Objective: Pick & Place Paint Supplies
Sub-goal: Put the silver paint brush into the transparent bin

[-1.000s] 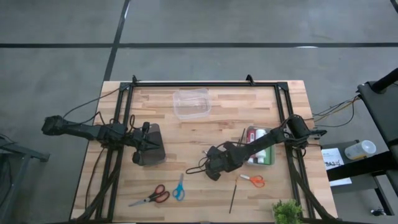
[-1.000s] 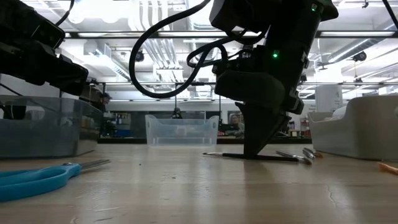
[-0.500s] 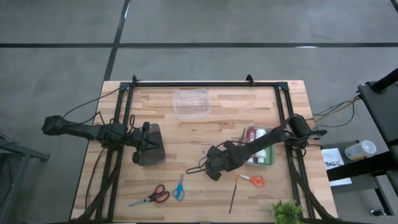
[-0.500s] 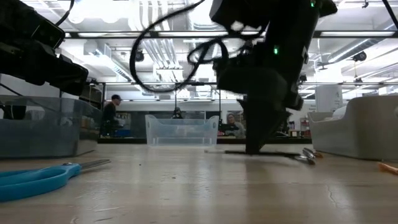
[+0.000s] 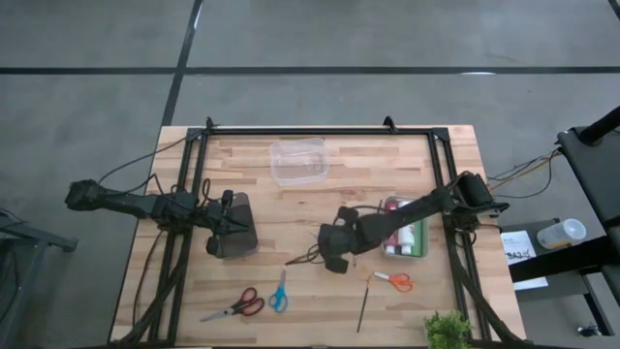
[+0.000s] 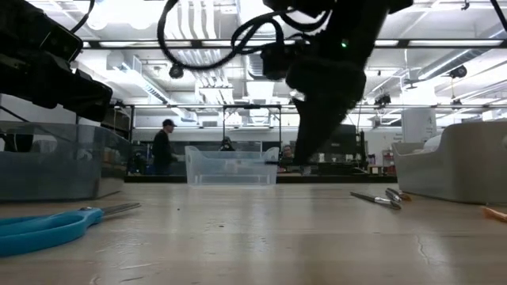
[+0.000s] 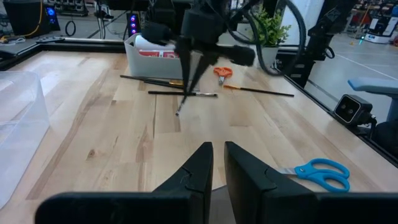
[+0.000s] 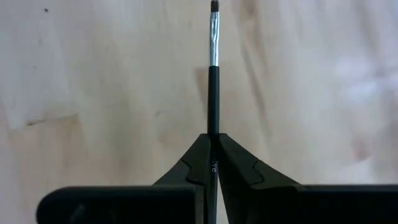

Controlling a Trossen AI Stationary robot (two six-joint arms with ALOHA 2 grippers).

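Carry step under way. Right gripper (image 8: pixel 211 163) is clamped on a thin black-handled paintbrush (image 8: pixel 213 74), lifted clear of the wooden desk (image 5: pixel 291 208) mid-table. Next: carry it to the clear plastic bin (image 5: pixel 298 160), judged the likely target, and release. Left gripper (image 7: pixel 214 163), nearly closed and empty, waits at the left.

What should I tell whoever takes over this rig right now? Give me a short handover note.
Right gripper: shut on a brush, lifted off the table near its middle.
Left gripper: holds nothing, waiting at the left by the grey bin.
Other brushes: two on the table by the white tray, one near the front edge.
Paint bottles are in the white tray.
Clear tub at the back looks empty.
Done: one brush picked.
Left: place it, then the other supplies.
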